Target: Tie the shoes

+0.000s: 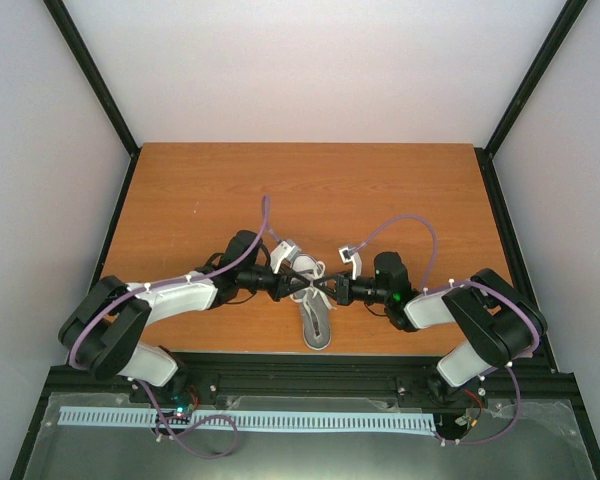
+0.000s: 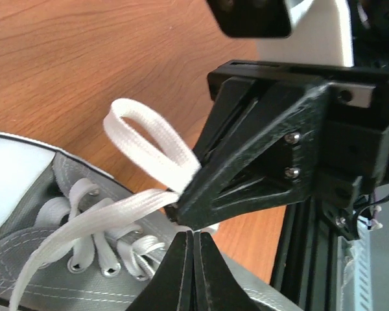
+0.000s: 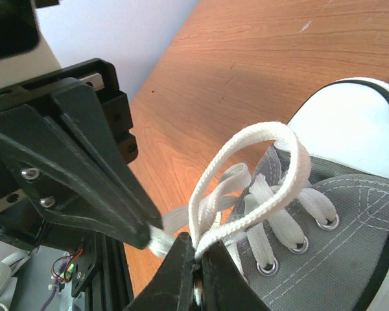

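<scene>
Near edge first. The shoe (image 1: 318,325) sits mid-table, close to the near edge and between my two arms. It's upright on its sole. The long axis runs near-to-far with a slight skew, heel toward the bases and toe cap (image 3: 350,123) pointing away at the back wall.

The left gripper (image 2: 193,241) has its fingers pressed together with no gap I can see. The right wrist cam shows a flat strand of the laces (image 2: 84,223) pinched at its tip.

The right gripper (image 3: 196,258) is also closed tight, clamped on the base of a loop (image 3: 272,132) that arches over the lacing.

Both tips meet over the middle of the shoe, just beside each other. I can't tell if they touch.

The shoe has a grey canvas upper with pale stitching. The toe cap is white rubber, edged by a dark line. The laces are flat and white, crossed through metal eyelets (image 3: 267,267), and the rim round the sole is white.

Beyond the toe, the orange-brown wood-grain table (image 1: 310,190) runs on to the white back wall.
</scene>
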### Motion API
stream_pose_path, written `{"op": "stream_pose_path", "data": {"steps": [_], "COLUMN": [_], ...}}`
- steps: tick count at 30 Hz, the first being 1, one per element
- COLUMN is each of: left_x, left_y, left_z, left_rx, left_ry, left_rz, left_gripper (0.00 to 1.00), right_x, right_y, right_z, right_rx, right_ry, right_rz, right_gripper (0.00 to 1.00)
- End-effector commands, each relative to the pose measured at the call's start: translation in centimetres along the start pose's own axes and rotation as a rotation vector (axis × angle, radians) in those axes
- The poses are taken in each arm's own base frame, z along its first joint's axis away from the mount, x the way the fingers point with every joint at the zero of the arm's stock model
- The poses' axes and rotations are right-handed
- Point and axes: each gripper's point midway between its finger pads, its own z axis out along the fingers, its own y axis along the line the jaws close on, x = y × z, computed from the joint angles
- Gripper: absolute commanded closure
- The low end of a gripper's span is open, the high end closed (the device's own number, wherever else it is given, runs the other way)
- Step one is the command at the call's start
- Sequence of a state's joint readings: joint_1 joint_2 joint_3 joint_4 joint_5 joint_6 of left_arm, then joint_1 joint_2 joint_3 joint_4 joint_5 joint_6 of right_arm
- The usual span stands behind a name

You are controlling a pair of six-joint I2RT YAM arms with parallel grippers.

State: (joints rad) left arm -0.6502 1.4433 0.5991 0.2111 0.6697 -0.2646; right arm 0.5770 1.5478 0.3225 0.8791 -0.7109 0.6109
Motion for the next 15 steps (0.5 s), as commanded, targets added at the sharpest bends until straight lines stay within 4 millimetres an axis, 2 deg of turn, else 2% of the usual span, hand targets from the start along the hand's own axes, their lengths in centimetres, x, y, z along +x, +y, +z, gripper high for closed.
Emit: {"op": "stream_pose_path", "data": {"steps": [1,9,15], "left_x": [-1.4,-3.0,-3.0], "left_y": [-2.2,-4.5,-4.4], "left_z": [-0.8,-2.8,-3.5], "left_rx": [0.065,0.085,0.023], "left_ry": [-0.045,-0.049,0.016], "left_rz": [0.005,-0.097,-0.215], "left_gripper": [0.99,0.99,0.99], "right_x": [-0.3,-0.1,-0.1], "right_y": [-0.4,-0.6,-0.6], "right_z": [-0.2,-0.1,-0.1], "right_rx": [0.013,0.023,0.023], "right_ry": [-0.024,-0.012,-0.005], "right_rz": [-0.024,-0.032,-0.037], "right_gripper": [0.97,0.97,0.97]}}
